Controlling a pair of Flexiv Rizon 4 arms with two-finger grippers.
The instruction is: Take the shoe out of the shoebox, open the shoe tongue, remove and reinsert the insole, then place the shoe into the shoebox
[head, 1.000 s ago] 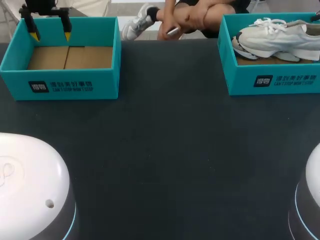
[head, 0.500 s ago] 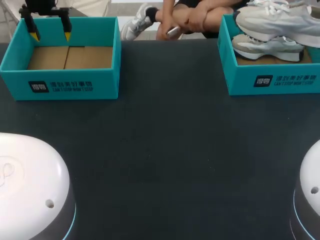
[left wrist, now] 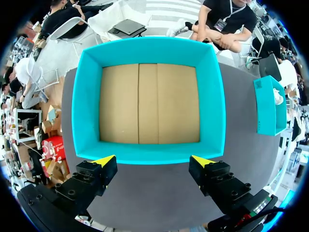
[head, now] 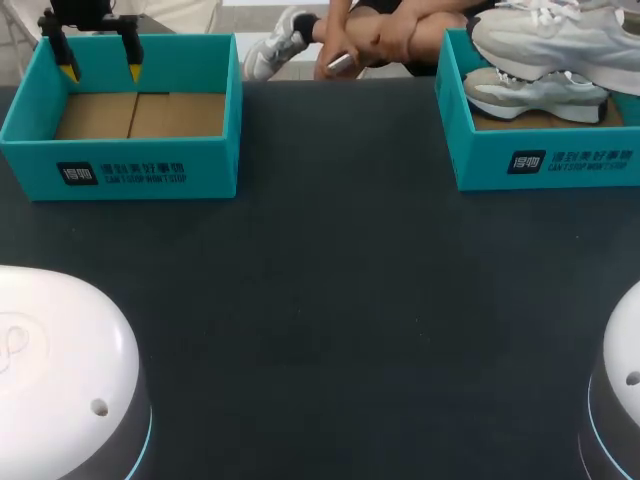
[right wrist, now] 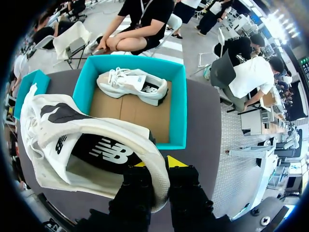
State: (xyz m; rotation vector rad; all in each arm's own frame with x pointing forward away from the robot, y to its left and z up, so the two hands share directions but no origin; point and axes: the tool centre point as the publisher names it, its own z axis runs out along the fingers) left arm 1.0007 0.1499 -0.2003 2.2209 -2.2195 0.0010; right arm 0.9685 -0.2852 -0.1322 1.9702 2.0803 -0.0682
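My right gripper (right wrist: 158,163) is shut on the heel rim of a white and grey shoe (right wrist: 91,145), one finger inside the opening and one outside. In the head view that shoe (head: 560,35) hangs above the right teal shoebox (head: 540,160), and the gripper itself is out of frame. A second matching shoe (head: 535,95) sits upright on the box's cardboard floor, also seen from the right wrist (right wrist: 133,84). My left gripper (head: 100,72) stands open over the left teal shoebox (head: 130,170), nothing between its fingers.
The left shoebox (left wrist: 149,152) holds only its bare cardboard floor. The dark tabletop (head: 330,300) stretches between the two boxes. My arms' white bases sit at the near left (head: 60,380) and near right (head: 620,400) corners.
The right gripper has lifted one shoe up out of the right box; it lay there beside its pair a second ago. The left arm has not moved.
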